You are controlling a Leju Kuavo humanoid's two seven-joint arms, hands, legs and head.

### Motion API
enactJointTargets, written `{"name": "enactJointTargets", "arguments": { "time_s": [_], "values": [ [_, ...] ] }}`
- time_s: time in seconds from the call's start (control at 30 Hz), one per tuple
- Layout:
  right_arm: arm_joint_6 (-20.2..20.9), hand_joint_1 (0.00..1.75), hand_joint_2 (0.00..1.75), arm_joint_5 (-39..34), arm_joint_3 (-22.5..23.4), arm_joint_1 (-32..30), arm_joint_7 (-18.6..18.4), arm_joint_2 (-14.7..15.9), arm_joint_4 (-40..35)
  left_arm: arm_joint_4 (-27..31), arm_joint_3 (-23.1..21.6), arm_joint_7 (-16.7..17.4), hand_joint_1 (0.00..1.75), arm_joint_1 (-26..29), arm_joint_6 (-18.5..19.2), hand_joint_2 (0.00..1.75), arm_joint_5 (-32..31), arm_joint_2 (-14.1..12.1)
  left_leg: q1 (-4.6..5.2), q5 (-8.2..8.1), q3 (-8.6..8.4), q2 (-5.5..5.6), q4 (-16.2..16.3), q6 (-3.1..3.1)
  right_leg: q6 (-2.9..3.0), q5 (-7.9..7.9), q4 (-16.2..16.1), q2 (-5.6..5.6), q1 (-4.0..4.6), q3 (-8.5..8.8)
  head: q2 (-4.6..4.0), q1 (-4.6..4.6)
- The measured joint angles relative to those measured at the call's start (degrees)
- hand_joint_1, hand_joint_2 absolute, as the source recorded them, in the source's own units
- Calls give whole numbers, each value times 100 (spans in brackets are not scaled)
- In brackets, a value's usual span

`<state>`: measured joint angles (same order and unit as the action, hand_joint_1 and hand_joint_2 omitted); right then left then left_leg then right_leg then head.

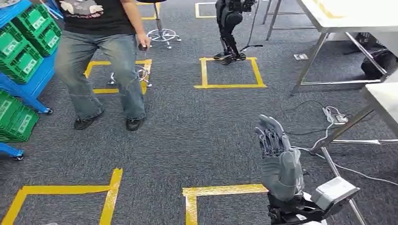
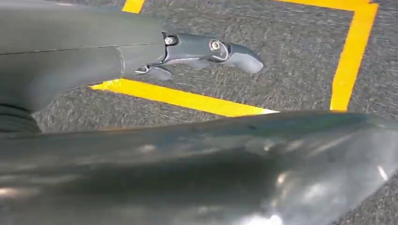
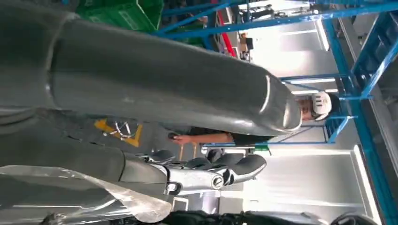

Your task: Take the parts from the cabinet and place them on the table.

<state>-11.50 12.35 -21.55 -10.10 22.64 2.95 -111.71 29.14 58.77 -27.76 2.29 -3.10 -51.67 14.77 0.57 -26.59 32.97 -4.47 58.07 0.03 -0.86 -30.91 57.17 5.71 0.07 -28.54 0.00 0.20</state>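
The blue cabinet (image 1: pixel 32 89) with green bins (image 1: pixel 29 36) stands at the far left of the head view. A white table (image 1: pixel 349 18) is at the back right, and the corner of another table (image 1: pixel 386 96) is at the right edge. My right hand (image 1: pixel 278 154) is raised over the carpet with its fingers straight and apart, holding nothing; its fingers (image 3: pixel 213 172) are also stretched out in the right wrist view. A clear glossy sheet (image 3: pixel 117 197) lies close to that wrist. My left hand (image 2: pixel 202 49) hangs over the yellow floor tape with a finger straight and nothing in it.
A person (image 1: pixel 101 56) in jeans stands to the right of the cabinet, holding a small dark object. Another robot's legs (image 1: pixel 230 33) stand at the back. Cables and a power strip (image 1: pixel 334 116) lie by the table legs. Yellow tape squares (image 1: pixel 230 72) mark the carpet.
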Motion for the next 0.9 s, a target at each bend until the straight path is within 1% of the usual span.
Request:
{"name": "enactJointTargets", "arguments": {
  "time_s": [0.03,0.1,0.13,0.17,0.2,0.23,0.27,0.3,0.33,0.37,0.4,0.43,0.47,0.5,0.53,0.6,0.63,0.67,0.7,0.73,0.77,0.8,0.83,0.87,0.9],
  "values": [
    [0,0,0,0,-2,6,-7,0,2,2,2,2,0,-15,2,0,-7,7,1,0,38,42,26,27,-20,-3,-13,80,1,21,0,22],
    [2,0,0,2,-9,16,-6,0,0,2,22,2,0,18,2,0,-9,7,20,2,54,177,17,90,-78,-13,-40,204,-8,68,0,16],
    [0,0,0,2,-11,20,-7,0,-4,2,22,2,0,24,2,0,-9,18,-42,43,5,245,-50,148,-130,-81,-13,112,-41,34,0,13],
    [0,0,0,2,-9,27,-7,0,-4,2,24,2,0,28,2,0,-9,26,-45,45,-2,285,-54,178,-140,-210,156,-246,-45,-11,0,50],
    [0,0,0,4,-9,26,4,0,-4,9,28,2,0,14,2,0,-9,15,-47,50,11,348,-54,212,-145,-401,529,-442,-50,-185,0,66],
    [0,0,0,0,-8,8,-11,0,-2,11,28,2,0,-2,2,0,-9,15,-45,53,20,418,-54,224,-154,-622,1023,-524,-62,-432,0,87],
    [0,0,0,0,-9,-9,-11,0,0,11,28,2,0,-3,2,0,-9,22,-39,52,28,500,-52,228,-161,-820,1560,-559,-65,-721,0,85],
    [0,0,0,0,-9,-7,-11,0,4,11,28,2,0,1,2,0,-9,24,-36,52,26,579,-50,228,-164,-859,1862,-563,-63,-912,0,87],
    [0,0,0,0,-9,-7,-11,0,4,11,28,2,0,5,2,0,-9,24,-37,52,16,662,-48,228,-165,-719,1828,-564,-65,-953,0,81],
    [0,0,0,0,-9,-7,-11,0,4,11,28,2,0,5,2,0,-9,24,-40,51,8,735,-44,226,-158,-488,1566,-566,-68,-870,0,88],
    [0,0,0,0,-6,-6,-11,0,4,11,31,2,0,4,2,0,-9,24,-46,47,-3,828,-34,220,-155,-165,1068,-603,-79,-672,0,85],
    [0,0,0,0,-9,-2,-11,0,4,11,31,2,0,1,2,0,-9,26,-54,36,-10,903,-16,201,-148,122,534,-706,-95,-445,0,88],
    [0,0,0,2,-9,3,-9,0,4,11,31,2,0,2,4,0,-9,26,-62,24,11,968,2,174,-146,161,204,-1033,-130,-301,0,87],
    [0,0,0,2,-9,-13,-9,0,9,11,31,4,0,-14,4,0,-11,24,-31,16,63,1039,71,137,-142,118,55,-1158,-154,-257,0,77],
    [0,0,0,-2,-9,-13,-13,2,7,13,33,6,0,-11,7,0,-13,26,-60,50,105,1093,39,87,-125,123,102,-1093,-124,-232,0,83],
    [-2,0,0,2,-6,7,-9,2,4,13,42,9,0,26,9,0,-20,29,-95,96,131,1226,10,12,-63,142,103,-984,-91,-234,0,79],
    [0,0,0,2,-2,10,-9,2,4,13,52,11,0,26,9,0,-20,20,-94,75,147,1263,43,-13,-15,173,32,-890,-143,-213,0,81],
    [0,0,0,2,-4,10,-11,2,4,13,57,11,0,25,9,0,-24,24,-59,-20,184,936,161,-25,19,179,12,-801,-133,-180,0,61],
    [0,0,0,2,-4,2,0,0,-4,13,59,13,0,18,11,0,-28,26,-55,-208,309,711,449,-49,57,178,4,-722,-127,-164,0,17],
    [0,0,0,4,-4,-1,-2,0,-4,13,59,13,0,9,11,0,-39,29,-67,-430,502,595,871,-70,67,170,5,-632,-113,-163,0,22],
    [0,0,0,2,2,-10,-4,2,-2,13,59,13,0,-3,11,0,-52,31,-80,-642,729,543,1356,-85,80,160,5,-528,-100,-162,0,20],
    [0,0,0,2,2,-7,-4,2,-2,13,59,13,0,-2,11,0,-57,31,-91,-764,905,526,1735,-99,85,150,6,-428,-94,-162,0,20],
    [0,0,0,2,2,-7,-4,2,-2,13,61,13,0,5,13,0,-59,31,-98,-725,927,524,1798,-108,76,141,7,-348,-92,-153,0,18],
    [0,0,0,2,5,-7,-4,2,-2,13,68,15,0,17,11,0,-59,31,-103,-560,817,514,1599,-108,75,128,8,-269,-91,-140,0,18],
    [0,0,0,2,7,-5,-4,2,-2,13,72,15,0,23,11,0,-59,29,-104,-329,606,490,1196,-100,65,112,8,-202,-91,-118,0,20]
  ]
}}
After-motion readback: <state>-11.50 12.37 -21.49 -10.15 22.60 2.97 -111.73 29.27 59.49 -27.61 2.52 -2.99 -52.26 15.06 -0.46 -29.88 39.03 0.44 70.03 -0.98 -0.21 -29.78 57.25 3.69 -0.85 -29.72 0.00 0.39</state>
